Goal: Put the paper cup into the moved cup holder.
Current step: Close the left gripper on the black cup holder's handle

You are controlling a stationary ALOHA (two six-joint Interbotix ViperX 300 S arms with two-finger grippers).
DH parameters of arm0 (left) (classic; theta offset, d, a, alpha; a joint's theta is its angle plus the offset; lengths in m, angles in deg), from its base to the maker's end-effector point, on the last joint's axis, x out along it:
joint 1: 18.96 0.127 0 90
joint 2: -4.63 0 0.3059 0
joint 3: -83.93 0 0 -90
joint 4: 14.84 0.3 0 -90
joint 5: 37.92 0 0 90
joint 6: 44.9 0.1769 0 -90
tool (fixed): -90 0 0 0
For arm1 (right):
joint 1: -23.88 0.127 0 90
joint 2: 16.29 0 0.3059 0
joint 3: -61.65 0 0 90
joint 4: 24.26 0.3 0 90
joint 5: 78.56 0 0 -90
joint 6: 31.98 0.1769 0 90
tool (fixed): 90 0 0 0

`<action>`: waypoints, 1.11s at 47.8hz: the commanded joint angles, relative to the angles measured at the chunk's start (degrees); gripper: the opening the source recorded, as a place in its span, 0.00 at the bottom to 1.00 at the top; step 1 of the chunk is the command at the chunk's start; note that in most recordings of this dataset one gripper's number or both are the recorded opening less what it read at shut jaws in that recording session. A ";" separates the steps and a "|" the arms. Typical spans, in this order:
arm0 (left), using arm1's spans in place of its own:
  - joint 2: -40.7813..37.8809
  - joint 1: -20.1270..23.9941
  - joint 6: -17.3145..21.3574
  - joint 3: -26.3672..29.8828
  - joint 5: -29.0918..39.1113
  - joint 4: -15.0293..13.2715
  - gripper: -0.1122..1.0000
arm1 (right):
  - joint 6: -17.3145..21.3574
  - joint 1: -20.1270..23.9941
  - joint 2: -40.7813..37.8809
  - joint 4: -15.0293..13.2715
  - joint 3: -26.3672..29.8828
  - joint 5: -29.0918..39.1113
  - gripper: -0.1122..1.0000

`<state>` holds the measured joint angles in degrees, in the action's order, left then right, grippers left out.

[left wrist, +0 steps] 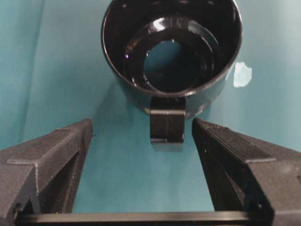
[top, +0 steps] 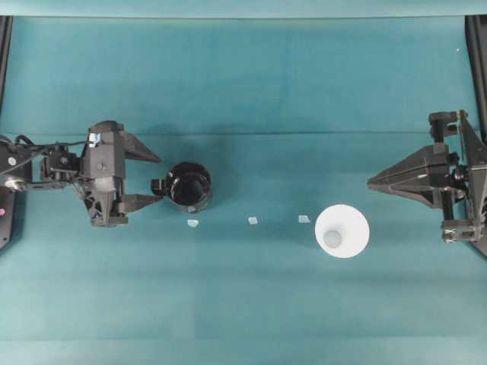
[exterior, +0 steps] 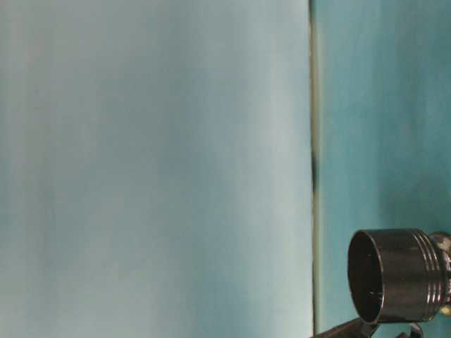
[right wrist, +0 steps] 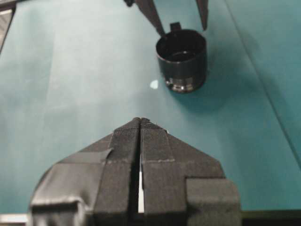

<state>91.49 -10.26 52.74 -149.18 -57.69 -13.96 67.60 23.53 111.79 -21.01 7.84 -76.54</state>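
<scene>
Our left gripper, jaws spread wide and empty, faces the handle of the glossy black round plastic cup holder near the table's left-middle.
We judge the holder not yet moved; next our left gripper must advance and close on its handle, while our right gripper, clenched shut and empty, has yet to open around the tapered white paper cup, mouth-up toward the right edge.
</scene>
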 commanded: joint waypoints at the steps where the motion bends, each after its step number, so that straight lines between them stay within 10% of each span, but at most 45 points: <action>1: -0.18 0.09 -0.09 0.97 -0.35 0.09 0.86 | 0.53 0.00 -0.26 0.09 1.41 -0.18 0.12; 42: -1.14 0.09 -0.26 2.72 1.49 0.00 0.73 | 0.53 -0.09 -0.53 0.09 1.41 1.23 0.12; 53: -1.05 0.09 -0.18 2.81 3.34 0.09 0.48 | 0.53 0.00 -0.44 0.09 1.32 1.41 0.12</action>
<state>90.26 -10.17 52.39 -147.16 -54.53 -14.05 67.60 23.53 111.52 -21.01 7.84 -74.96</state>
